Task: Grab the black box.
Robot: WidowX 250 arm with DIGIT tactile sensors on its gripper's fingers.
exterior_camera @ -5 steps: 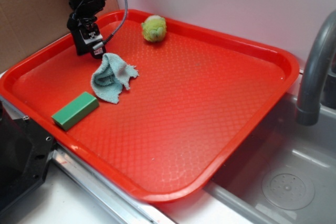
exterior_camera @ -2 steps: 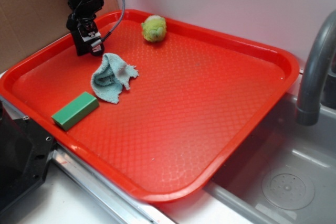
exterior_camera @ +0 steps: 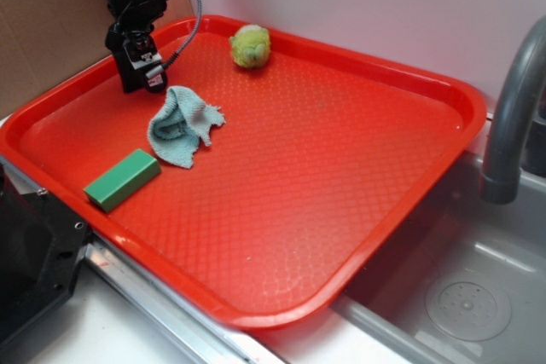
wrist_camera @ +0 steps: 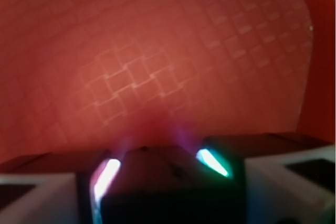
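In the wrist view a dark, smooth-sided block, the black box (wrist_camera: pixel 157 182), fills the gap between my two lit fingers, and my gripper (wrist_camera: pixel 160 158) is shut on it just above the red tray (wrist_camera: pixel 157 51). In the exterior view my gripper (exterior_camera: pixel 141 74) hangs over the tray's far left corner, a little behind the cloth. There the box cannot be told apart from the black fingers.
On the red tray (exterior_camera: pixel 444 91) lie a crumpled teal cloth (exterior_camera: pixel 181 127), a flat green block (exterior_camera: pixel 122 179) and a yellow-green ball (exterior_camera: pixel 250 46). A black machine body (exterior_camera: pixel 30 253) stands at the front left. A grey faucet (exterior_camera: pixel 512 117) and a sink (exterior_camera: pixel 461 296) are at the right.
My gripper has risen slightly and drifted a little to the left, away from the cloth. The cloth, green block and ball have not moved.
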